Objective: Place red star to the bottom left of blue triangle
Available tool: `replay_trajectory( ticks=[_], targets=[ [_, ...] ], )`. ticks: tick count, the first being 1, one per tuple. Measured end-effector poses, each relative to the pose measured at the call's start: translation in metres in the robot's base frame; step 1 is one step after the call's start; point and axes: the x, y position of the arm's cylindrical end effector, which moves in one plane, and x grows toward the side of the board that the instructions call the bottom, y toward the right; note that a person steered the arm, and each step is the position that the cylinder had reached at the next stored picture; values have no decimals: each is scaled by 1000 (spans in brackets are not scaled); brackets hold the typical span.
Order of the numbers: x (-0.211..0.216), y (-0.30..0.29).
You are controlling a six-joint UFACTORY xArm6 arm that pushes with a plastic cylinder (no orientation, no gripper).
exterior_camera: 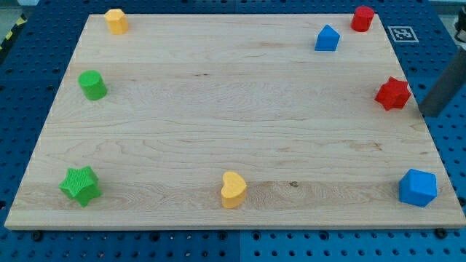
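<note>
Tip (428, 113) of your rod sits at the view's right edge, just right of the red star (393, 93), small gap between them. No jaws on this rig, so nothing is clenched or grasped. Star sits at the right edge of the board (218, 124). Blue triangle (327, 38) is near the top, up and left of the star. Red cylinder (362, 18) sits top right, blue block (418, 187) bottom right, yellow heart (233, 190) bottom centre.
</note>
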Motion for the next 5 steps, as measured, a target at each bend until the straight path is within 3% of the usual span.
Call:
replay_trajectory(
  ticks=[2, 4, 5],
  targets=[
    [-26, -50],
    [19, -87],
    [13, -120]
  ],
)
